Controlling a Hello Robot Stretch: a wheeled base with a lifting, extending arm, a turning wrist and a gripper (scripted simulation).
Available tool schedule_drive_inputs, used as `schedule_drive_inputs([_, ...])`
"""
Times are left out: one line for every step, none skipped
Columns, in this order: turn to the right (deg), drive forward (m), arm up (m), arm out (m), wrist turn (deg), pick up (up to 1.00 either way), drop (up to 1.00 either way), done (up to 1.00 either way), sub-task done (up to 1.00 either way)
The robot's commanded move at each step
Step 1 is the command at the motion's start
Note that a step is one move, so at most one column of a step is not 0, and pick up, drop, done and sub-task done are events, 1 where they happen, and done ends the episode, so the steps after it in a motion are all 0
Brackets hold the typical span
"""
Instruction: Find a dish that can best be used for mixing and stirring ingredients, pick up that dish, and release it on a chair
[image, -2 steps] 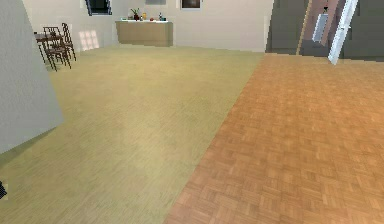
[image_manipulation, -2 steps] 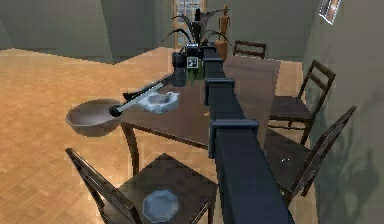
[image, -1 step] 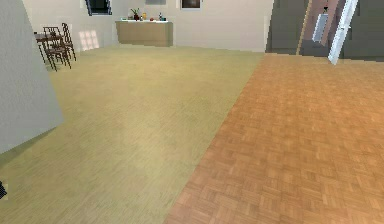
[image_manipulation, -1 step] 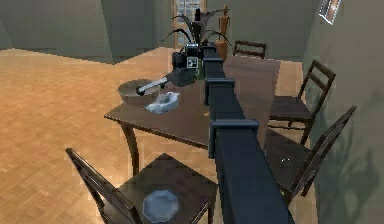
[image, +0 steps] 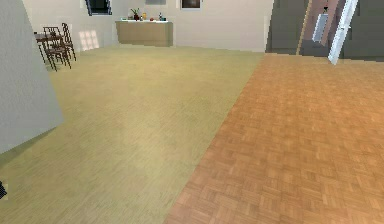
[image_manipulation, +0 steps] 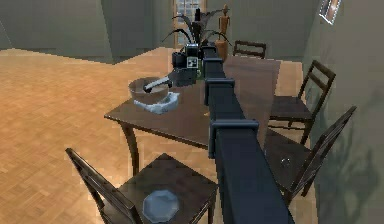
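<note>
In the arm side view a pale grey-blue bowl (image_manipulation: 152, 95) is seen over the near left corner of a dark wooden table (image_manipulation: 190, 125). My arm reaches out above the table, and the gripper (image_manipulation: 162, 86) ends right at the bowl. I cannot tell whether it holds anything, since the bowl may rest on the tabletop. A dark wooden chair (image_manipulation: 150, 190) stands at the table's near side with a small grey-blue thing (image_manipulation: 160, 204) on its seat. Two more chairs (image_manipulation: 300, 100) line the table's right side.
A potted plant (image_manipulation: 195, 35) and small items stand at the table's far end, with another chair (image_manipulation: 250, 48) behind. The forward view shows wide bare floor, dark chairs (image: 55, 45) around a table at the far left, a low sideboard (image: 145, 32) and an open door (image: 340, 30) at the right.
</note>
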Motion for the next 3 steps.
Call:
schedule_drive_inputs([0.0, 0.0, -0.34, 0.0, 0.0, 0.0, 0.0, 0.0, 0.0])
schedule_drive_inputs([0.0, 0.0, -0.5, 0.0, 0.0, 0.0, 0.0, 0.0, 0.0])
schedule_drive_inputs([0.0, 0.0, 0.0, 0.0, 0.0, 0.0, 1.0, 0.0, 0.0])
